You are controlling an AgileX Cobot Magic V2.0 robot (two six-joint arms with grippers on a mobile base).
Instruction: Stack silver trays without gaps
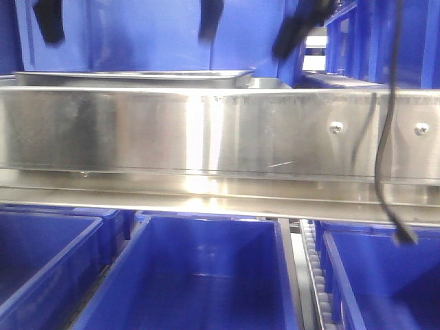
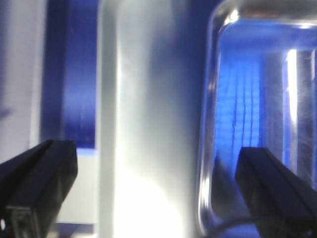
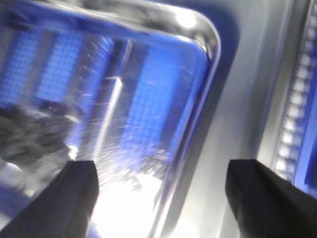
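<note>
A silver tray (image 1: 137, 75) lies on the shelf behind the steel rail, with only its rim showing in the front view. In the left wrist view the tray (image 2: 257, 74) fills the right side. My left gripper (image 2: 156, 168) is open above it, and the tray's left rim stands between the two dark fingers. In the right wrist view the tray (image 3: 124, 89) reflects blue. My right gripper (image 3: 161, 183) is open, its fingers either side of the tray's right rim. From the front, the right gripper (image 1: 251, 38) hangs blurred over that edge.
A long brushed-steel rail (image 1: 220, 130) with screw heads crosses the front view. Deep blue bins (image 1: 206, 275) stand below it. A black cable (image 1: 388, 137) hangs down at the right. A roller track (image 3: 297, 109) runs right of the tray. Blue walls rise behind.
</note>
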